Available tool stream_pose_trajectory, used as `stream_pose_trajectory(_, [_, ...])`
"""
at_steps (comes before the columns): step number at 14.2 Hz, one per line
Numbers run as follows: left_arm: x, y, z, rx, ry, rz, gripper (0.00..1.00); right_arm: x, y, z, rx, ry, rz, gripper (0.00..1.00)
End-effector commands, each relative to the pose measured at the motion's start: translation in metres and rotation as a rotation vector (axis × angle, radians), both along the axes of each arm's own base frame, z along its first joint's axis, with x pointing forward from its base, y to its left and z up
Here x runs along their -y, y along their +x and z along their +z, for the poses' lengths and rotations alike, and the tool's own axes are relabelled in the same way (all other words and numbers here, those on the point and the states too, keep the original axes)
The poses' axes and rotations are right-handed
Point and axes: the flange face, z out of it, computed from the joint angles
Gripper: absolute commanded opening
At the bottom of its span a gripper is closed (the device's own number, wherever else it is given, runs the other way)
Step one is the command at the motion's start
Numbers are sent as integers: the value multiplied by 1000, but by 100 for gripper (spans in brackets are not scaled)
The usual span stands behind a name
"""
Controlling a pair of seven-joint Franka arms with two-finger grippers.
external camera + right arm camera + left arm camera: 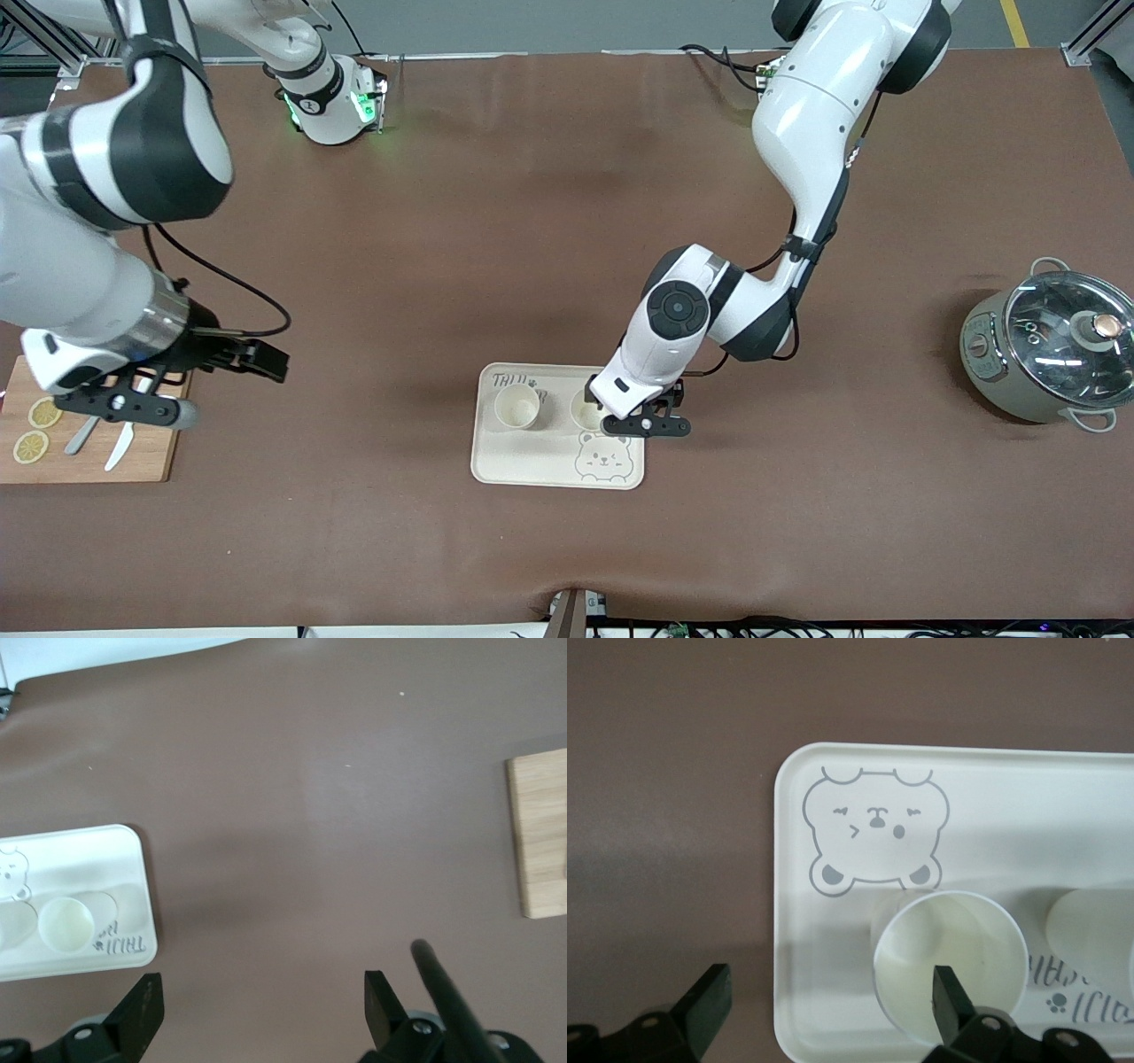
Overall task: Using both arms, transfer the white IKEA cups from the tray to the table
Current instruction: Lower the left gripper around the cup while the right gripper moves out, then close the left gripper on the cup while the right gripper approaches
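Two white IKEA cups stand upright on the cream bear tray [532, 461]: one [516, 406] toward the right arm's end, the other [585, 409] beside it toward the left arm's end. My left gripper [645, 427] is open and hangs just above the tray's edge beside the second cup. In the left wrist view, one finger [950, 1003] overlaps that cup's [948, 948] mouth, the other is outside the tray [992, 797], and the first cup [1090, 939] shows too. My right gripper [124, 409] is open and empty over the bare table between the tray and the cutting board. The right wrist view shows the tray [89, 859] and a cup [66, 921].
A wooden cutting board [142, 452] with two lemon slices [44, 412] and two knives [120, 446] lies at the right arm's end. A grey pot with a glass lid [1054, 350] stands at the left arm's end. The brown table spreads all around the tray.
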Motion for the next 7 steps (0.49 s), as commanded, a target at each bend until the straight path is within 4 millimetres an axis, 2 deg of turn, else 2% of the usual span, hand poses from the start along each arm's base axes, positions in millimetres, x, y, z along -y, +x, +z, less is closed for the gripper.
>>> stream_pose_trajectory(1, [10,3,-5,28,3,2,100,-19,6,-12,20,22,-38,100])
stream_pose_trajectory(4, [17,0,-10,38,-4,-1,100,-51,13,-35,49,30,-44,100])
stream_pose_trajectory(6, [15,2,-13,51,-1,12,100,-59,18,-51,52,38,-64,100])
stream_pose_trajectory(7, [22,-2,-14,61,8,2,100,-65,20,-56,61,44,-74,100])
